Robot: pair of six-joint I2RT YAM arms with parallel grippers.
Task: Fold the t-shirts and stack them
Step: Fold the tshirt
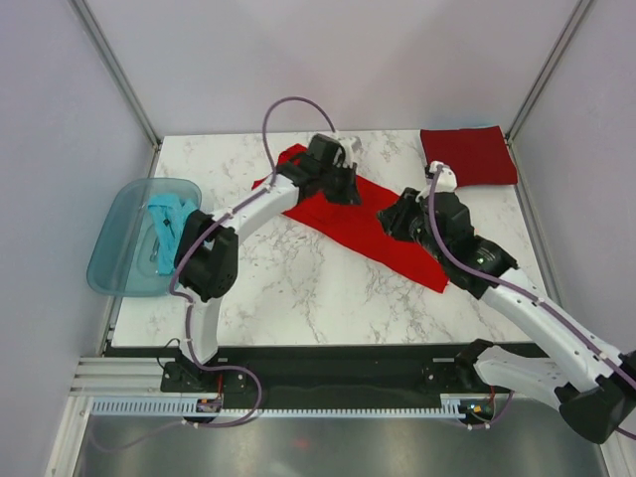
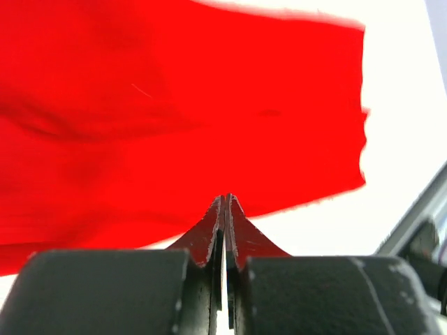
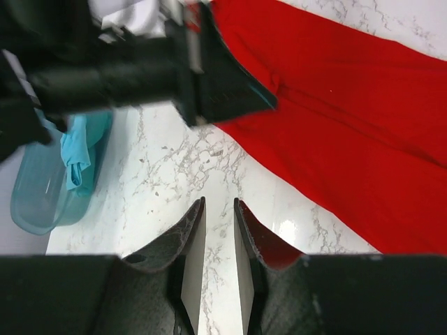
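Observation:
A bright red t-shirt (image 1: 368,224), folded into a long strip, lies diagonally across the middle of the marble table; it also fills the left wrist view (image 2: 174,105) and the right side of the right wrist view (image 3: 363,125). My left gripper (image 1: 346,187) sits over the strip's upper part with its jaws shut (image 2: 227,200), their tips at the shirt's near edge; no cloth shows between them. My right gripper (image 1: 391,221) hovers at the strip's middle, slightly open and empty (image 3: 218,202) over bare marble beside the shirt. A folded dark red shirt (image 1: 467,155) lies at the back right corner.
A teal plastic bin (image 1: 117,260) holding a light blue shirt (image 1: 167,221) stands off the table's left edge; it also shows in the right wrist view (image 3: 31,202). The left arm (image 3: 140,70) crosses the top of the right wrist view. Grey walls enclose the table.

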